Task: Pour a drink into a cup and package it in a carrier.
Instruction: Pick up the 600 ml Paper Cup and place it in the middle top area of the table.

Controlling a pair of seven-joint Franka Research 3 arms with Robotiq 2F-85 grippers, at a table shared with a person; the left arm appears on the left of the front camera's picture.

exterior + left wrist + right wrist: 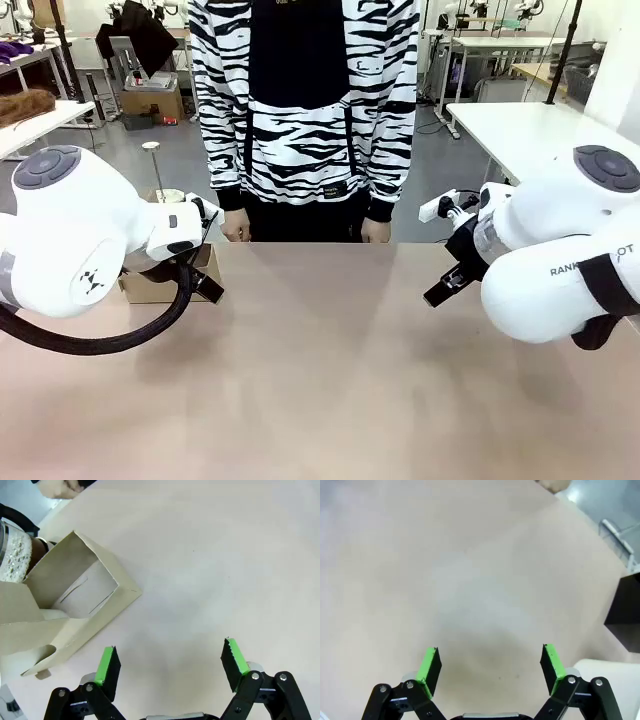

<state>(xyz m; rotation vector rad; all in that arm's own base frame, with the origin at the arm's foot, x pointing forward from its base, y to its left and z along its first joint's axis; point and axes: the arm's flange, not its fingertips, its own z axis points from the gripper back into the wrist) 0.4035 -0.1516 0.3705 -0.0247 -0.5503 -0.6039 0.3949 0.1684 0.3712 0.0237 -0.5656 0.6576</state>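
Left jaws and right jaws both stand spread and empty over the bare beige tabletop [330,370]. The small brown cardboard carrier [75,625] sits just beside the left jaws, near the tabletop's left edge. It looks light and crushable, best lifted by its handle. Behind it, the clear metal-banded glass vessel [15,555] of dark drink [36,552] looks heavy, slippery and fragile. The middle lies open.

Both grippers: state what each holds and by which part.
Nothing is held. The left gripper stands open over the table beside the cardboard carrier; the right gripper stands open too.
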